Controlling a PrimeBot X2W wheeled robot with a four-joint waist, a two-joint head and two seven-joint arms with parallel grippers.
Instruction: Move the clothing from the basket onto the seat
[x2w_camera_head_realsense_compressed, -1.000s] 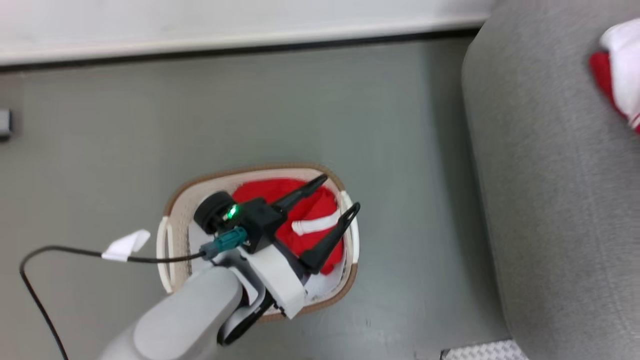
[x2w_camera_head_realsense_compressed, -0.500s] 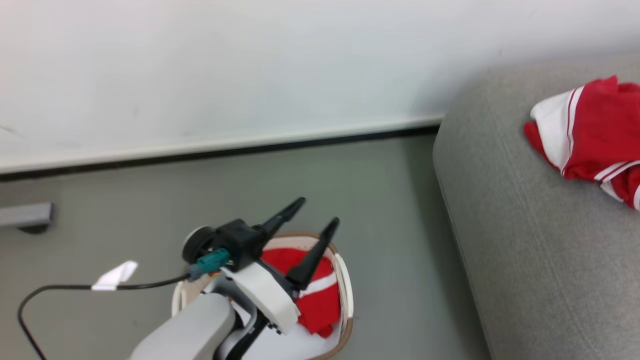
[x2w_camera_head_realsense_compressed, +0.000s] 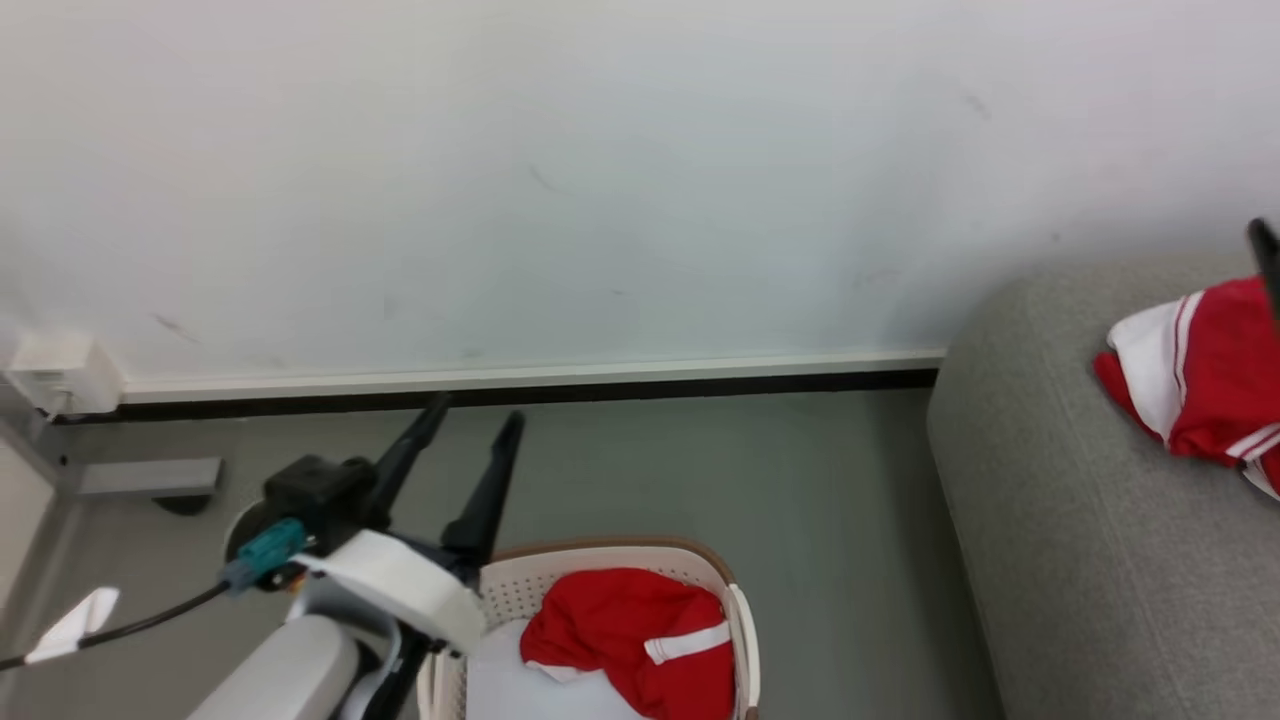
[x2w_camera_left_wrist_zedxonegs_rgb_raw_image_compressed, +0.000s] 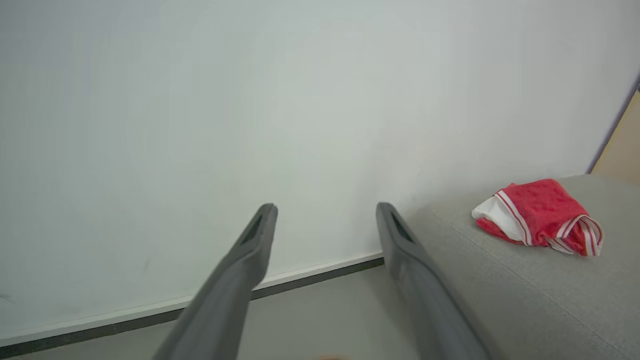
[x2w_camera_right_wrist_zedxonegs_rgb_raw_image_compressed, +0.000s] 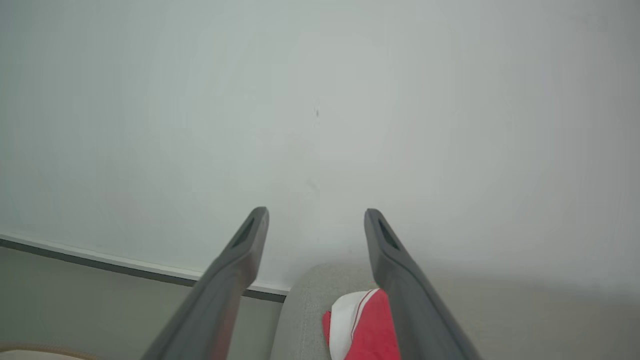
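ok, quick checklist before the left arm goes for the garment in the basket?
1. left gripper open and empty: ok.
2. right gripper open and empty: ok.
3. basket garment lying uncovered in the basket: ok.
4. left gripper lined up over it: not ok, it sits off the basket's left side with its fingers toward the wall.
5. bare room on the seat beside the seat garment: ok.
6. more clothing under the basket garment: cannot tell.
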